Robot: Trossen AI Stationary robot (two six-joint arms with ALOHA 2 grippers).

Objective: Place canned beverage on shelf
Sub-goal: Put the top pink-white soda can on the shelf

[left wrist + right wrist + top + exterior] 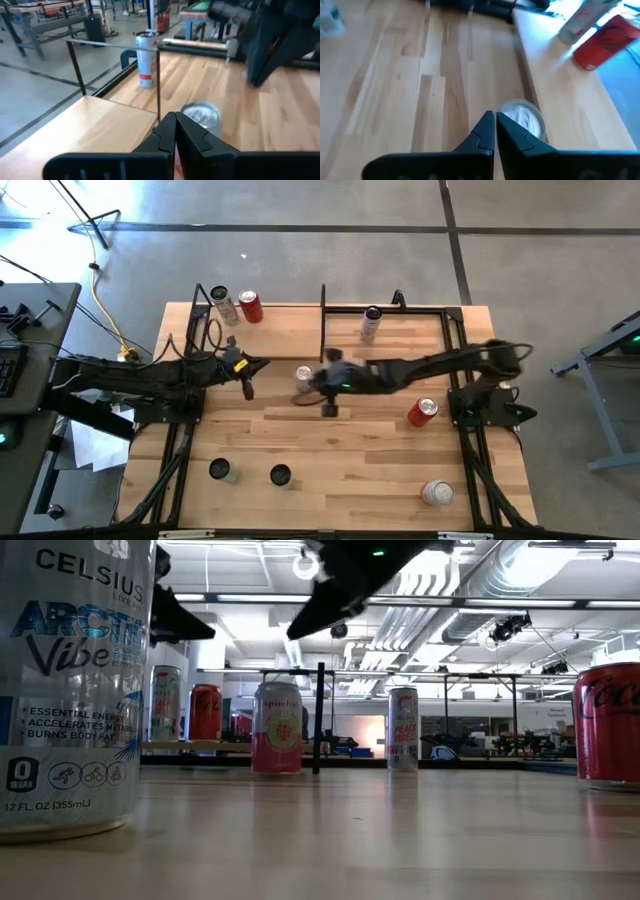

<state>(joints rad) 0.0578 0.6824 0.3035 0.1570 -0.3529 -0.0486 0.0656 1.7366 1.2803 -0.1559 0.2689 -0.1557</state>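
Wood planks make up the table [350, 460] you are working over, and the shelf [285, 320], a paler board with thin black uprights at its ends, sits along the far edge with two cans already on it. Your right claw [330, 402] hangs over the middle of the table with its fingers pressed together and nothing between them. The pink can [303, 374] you want stands upright just beside it on the table, on the side facing the left arm. In the right wrist view the silver lid [525, 117] shows just past the closed fingertips [487, 127], off to one side and not in the grip. The shelf edge [555, 90] runs along beyond the can. Your left claw [247, 385] waits on the other side of the same can, also closed and empty, pointed toward it. By my reading you are at the pick-up step and the can is not yet in hand, so nothing has gone toward the shelf this round. The next move calls for spreading the left claw wide, shifting it toward the can until the can sits squarely between the fingers, then lowering it around the can's body before closing. Once the can is held, lift it high enough to clear the shelf's front edge and aim for the bare stretch of board between the two standing cans and the black upright [322, 310]. Keep well apart from the right arm on the way.
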